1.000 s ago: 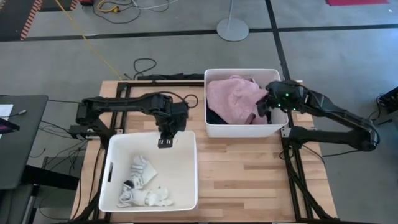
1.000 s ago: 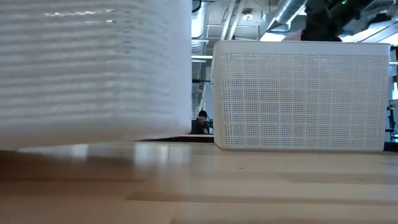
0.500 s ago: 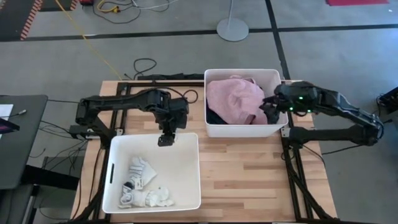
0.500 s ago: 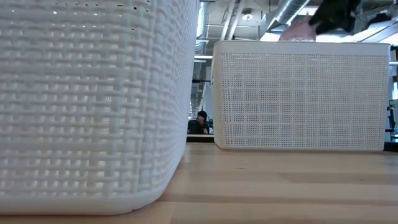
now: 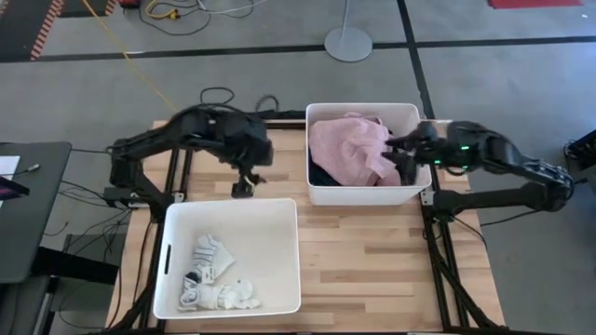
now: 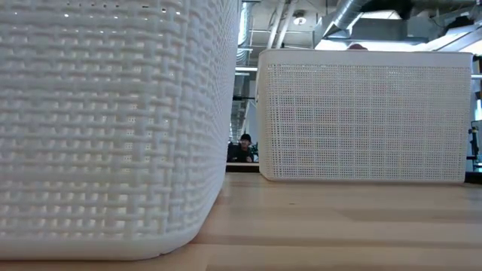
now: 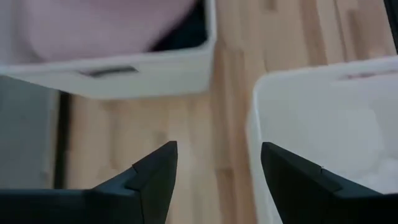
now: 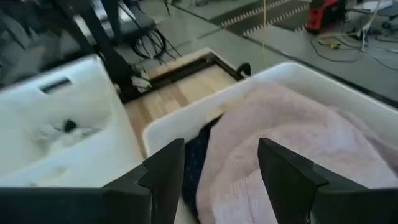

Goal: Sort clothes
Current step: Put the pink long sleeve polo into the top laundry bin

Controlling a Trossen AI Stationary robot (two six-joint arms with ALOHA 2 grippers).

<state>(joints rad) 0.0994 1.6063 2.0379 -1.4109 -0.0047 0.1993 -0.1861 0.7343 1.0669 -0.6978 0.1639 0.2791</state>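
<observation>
Both my grippers, left [image 7: 214, 171] and right [image 8: 221, 165], hang open and empty; reaching for the pink garment [image 5: 349, 149] carelessly, I might snag the bin [image 5: 361, 109] rim.

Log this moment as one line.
left gripper open, empty, between bins | right gripper open over pink garment | socks binned

Two white bins [image 5: 229, 256] [image 5: 363, 191] sit on wooden table [image 5: 372, 270].
</observation>
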